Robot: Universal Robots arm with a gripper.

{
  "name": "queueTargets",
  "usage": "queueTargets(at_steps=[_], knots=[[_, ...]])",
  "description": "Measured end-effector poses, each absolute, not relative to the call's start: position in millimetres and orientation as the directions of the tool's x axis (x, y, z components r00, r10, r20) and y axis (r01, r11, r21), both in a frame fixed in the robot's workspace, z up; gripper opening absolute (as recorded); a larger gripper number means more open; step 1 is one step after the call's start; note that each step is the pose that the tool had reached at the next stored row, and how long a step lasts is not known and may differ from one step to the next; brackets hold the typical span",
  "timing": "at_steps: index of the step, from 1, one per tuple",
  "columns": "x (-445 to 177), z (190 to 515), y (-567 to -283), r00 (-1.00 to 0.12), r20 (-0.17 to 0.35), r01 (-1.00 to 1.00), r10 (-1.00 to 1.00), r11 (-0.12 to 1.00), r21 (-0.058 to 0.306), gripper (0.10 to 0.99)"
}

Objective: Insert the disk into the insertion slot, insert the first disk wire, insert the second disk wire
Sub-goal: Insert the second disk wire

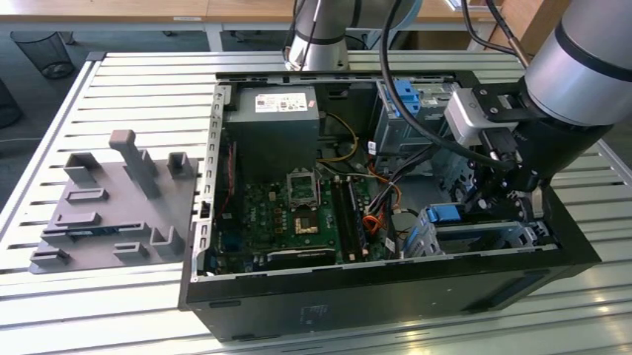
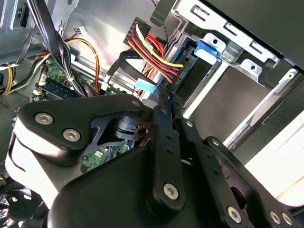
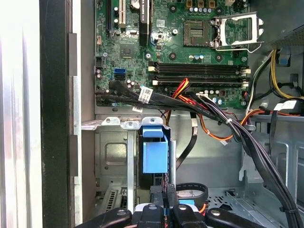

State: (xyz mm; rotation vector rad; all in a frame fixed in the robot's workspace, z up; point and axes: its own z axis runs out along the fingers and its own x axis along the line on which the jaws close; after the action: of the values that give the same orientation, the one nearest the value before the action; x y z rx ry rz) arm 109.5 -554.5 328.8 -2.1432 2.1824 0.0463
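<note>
End effector (image 2: 164,102) pinched on a wire connector at the disk (image 3: 155,154), seated in the insertion slot (image 1: 484,240) at the case's near right.
Risk: a tilted connector could jam or snag neighbouring cables (image 2: 156,52).

White label (image 1: 280,103) on power supply (image 1: 271,122) bears print, perhaps text; nothing legible.

Fixture: I see a grey fixture plate (image 1: 114,200) at the exterior view's left.
Motherboard: green board (image 1: 296,214) inside the open case (image 1: 395,292).
Bin: mesh wastebasket (image 1: 44,52) far left.
</note>
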Motion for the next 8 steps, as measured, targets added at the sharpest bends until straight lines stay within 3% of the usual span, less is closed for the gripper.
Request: queueTargets(at_steps=[4,5,8], knots=[[109.5,328.7,-554.5,-0.017,-0.08,-0.999,-0.997,0.02,-0.036,0.161],[109.5,328.7,-554.5,-0.017,-0.08,-0.999,-0.997,0.02,-0.036,0.224],[109.5,329.0,-554.5,-0.017,-0.08,-0.999,-0.997,0.02,-0.036,0.224]])
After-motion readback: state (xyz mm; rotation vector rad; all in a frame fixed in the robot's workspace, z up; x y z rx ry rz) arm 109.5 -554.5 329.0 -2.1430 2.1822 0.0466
